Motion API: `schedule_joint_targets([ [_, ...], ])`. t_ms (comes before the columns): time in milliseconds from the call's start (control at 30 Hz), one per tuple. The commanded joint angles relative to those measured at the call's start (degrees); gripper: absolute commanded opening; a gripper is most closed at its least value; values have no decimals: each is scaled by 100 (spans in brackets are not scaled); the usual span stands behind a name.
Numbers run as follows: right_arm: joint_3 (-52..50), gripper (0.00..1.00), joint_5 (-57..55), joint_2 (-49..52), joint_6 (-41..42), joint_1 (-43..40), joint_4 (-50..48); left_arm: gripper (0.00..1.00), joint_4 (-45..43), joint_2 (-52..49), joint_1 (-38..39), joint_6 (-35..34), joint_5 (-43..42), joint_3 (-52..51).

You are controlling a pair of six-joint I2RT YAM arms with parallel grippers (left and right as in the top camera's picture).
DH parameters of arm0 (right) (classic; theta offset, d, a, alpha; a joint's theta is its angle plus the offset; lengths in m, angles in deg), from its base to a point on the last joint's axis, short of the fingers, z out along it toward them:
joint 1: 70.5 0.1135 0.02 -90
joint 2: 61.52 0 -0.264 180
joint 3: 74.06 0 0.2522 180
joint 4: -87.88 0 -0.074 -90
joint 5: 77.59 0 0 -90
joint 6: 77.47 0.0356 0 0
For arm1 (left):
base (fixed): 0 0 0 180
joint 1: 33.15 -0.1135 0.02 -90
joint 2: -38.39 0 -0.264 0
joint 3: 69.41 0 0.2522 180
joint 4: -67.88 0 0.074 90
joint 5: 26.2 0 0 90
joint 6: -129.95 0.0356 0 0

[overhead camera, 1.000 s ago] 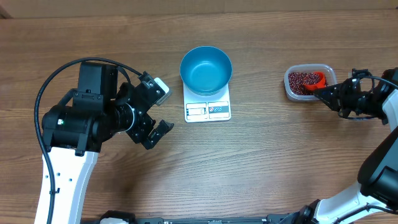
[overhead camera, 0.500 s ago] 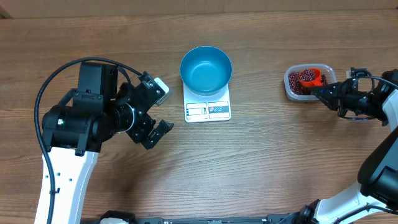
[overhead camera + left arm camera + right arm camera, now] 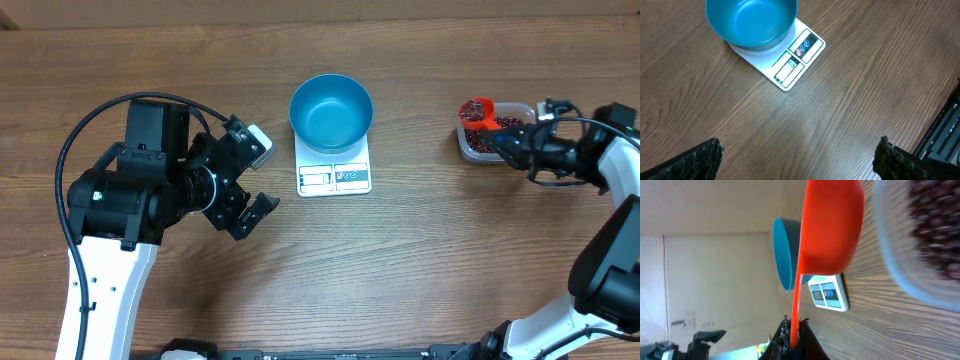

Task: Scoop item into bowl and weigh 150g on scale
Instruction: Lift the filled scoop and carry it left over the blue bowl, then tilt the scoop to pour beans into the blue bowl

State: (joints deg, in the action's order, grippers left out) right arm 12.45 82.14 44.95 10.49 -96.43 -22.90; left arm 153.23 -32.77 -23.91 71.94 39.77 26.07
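Right tool [image 3: 512, 146] clamps shut on the handle of the red scoop [image 3: 484, 117], kept level over the upper-left corner of the tub [image 3: 530, 108] so the beans [image 3: 476, 105] aboard stay put. Left tool [image 3: 262, 180] gapes wide, empty, mid-left. Blue bowl [image 3: 331, 108] sits on the scale [image 3: 334, 178], centre frame, ready to weigh.

Left tool [image 3: 262, 178] hovers with jaws spread wide, right tool [image 3: 505, 143] clamped tight, pointing leftward
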Motion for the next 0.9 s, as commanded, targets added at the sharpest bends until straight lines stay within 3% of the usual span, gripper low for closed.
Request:
schedule_joint_targets([
  [0, 11, 4, 533, 26, -105, 280, -81, 100, 0, 0, -22, 127, -85, 79],
  [467, 413, 4, 555, 26, -2, 1567, -168, 100, 0, 0, -22, 125, -85, 79],
  [700, 448, 4, 531, 26, 920, 2253, -1147, 100, 0, 0, -22, 125, -85, 79],
  [867, 450, 4, -151, 26, 1366, 2719, -1823, 100, 0, 0, -22, 125, -85, 79],
])
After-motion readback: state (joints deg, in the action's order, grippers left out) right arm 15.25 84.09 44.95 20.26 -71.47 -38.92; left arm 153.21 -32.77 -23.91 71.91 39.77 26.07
